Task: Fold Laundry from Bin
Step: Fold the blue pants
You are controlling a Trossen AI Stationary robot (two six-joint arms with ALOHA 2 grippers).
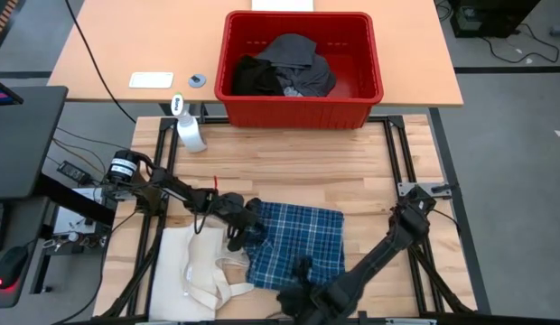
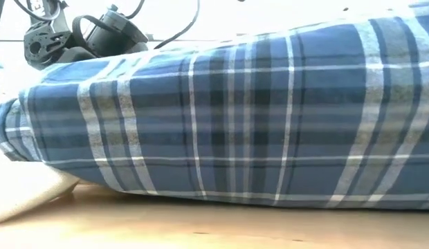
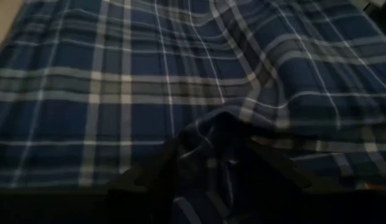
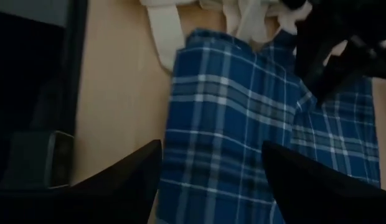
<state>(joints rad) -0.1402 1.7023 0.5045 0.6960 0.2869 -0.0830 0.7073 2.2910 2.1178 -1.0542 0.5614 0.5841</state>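
Shirt (image 1: 296, 244) flat, left claw (image 1: 237, 236) pinching edge, right claw (image 4: 211, 180) spread above.

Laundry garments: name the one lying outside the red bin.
The blue plaid cotton shirt, spread on the wooden table; the black and dark grey garments are heaped in the red plastic bin.

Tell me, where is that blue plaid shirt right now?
The blue plaid shirt lies on the wooden table's near edge, right of the cream tote bag.
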